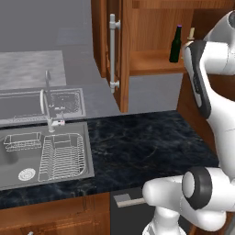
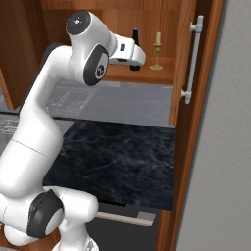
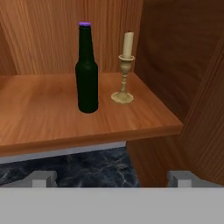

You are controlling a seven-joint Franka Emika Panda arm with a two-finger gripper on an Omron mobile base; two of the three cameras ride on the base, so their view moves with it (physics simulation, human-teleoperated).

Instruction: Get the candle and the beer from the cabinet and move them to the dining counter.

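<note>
The cabinet (image 1: 151, 62) stands open, and on its wooden shelf (image 3: 43, 113) the beer (image 3: 87, 70), a dark green bottle with a purple cap, stands upright. Just right of it is the candle (image 3: 124, 70), cream-white in a brass holder, a small gap apart. My gripper (image 3: 111, 178) is open, in front of the shelf edge and above it, short of both objects; nothing lies between its fingertips (image 3: 41, 178). The beer (image 2: 135, 49) is partly behind my hand in the right base view, the candle (image 2: 157, 50) in full sight. The dining counter is out of view.
Both cabinet doors hang open, one with a silver bar handle (image 1: 112, 53) on the left, one (image 2: 192, 59) on the right. Below lies a black marble counter (image 1: 147, 142) with a steel sink (image 1: 43, 156) and faucet (image 1: 48, 105). The cabinet's right wall (image 3: 175, 65) stands close beside the candle.
</note>
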